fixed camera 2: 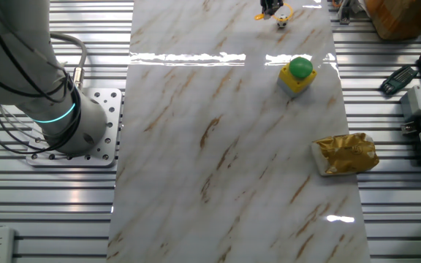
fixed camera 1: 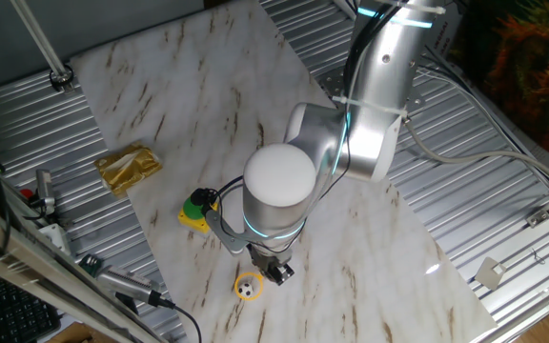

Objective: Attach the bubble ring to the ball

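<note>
The tiny black-and-white ball [fixed camera 1: 247, 283] lies on the marble board near its front edge. The yellow-orange bubble ring [fixed camera 1: 253, 294] hangs in the air above it, clear of the board. My gripper [fixed camera 1: 276, 271] hangs just right of the ring, low over the board, largely hidden under the arm's wrist. Its jaws hold the ring's handle. In the other fixed view the gripper [fixed camera 2: 271, 7] is at the top edge, with the ring [fixed camera 2: 288, 12] and the ball [fixed camera 2: 282, 23] beside it.
A yellow box with a green round button [fixed camera 1: 197, 210] stands just left of the gripper; it also shows in the other fixed view [fixed camera 2: 298, 74]. A crumpled gold packet [fixed camera 1: 128, 168] lies at the board's left edge. Cables and tools lie at the front left.
</note>
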Robot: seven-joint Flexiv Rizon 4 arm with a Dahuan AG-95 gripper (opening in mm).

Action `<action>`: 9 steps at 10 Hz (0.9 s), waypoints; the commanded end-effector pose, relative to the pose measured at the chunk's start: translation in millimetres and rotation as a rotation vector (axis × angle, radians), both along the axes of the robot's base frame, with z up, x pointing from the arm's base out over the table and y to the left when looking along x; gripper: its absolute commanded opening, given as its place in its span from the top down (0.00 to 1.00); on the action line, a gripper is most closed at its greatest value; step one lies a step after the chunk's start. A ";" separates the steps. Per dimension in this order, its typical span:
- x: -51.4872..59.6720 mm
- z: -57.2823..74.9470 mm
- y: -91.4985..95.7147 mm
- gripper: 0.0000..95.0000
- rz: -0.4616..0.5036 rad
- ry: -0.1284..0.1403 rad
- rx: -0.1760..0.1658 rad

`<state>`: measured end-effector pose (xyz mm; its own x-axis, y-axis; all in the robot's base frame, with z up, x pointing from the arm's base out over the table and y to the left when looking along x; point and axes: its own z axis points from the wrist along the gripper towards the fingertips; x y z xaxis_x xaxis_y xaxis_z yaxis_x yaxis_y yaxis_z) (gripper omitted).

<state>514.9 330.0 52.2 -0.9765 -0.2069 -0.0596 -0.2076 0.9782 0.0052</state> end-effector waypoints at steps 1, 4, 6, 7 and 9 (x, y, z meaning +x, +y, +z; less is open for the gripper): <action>2.0 -3.9 0.8 1.00 0.001 0.001 0.000; 4.1 -10.1 -0.1 1.00 0.005 0.000 -0.003; 5.2 -13.4 -0.7 1.00 0.006 0.001 -0.003; 5.8 -15.1 -1.2 1.00 0.007 0.002 -0.004; 6.7 -18.3 -1.7 1.00 0.009 0.004 -0.005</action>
<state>521.5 327.3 32.8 -0.9748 -0.2166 -0.0542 -0.2168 0.9762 -0.0016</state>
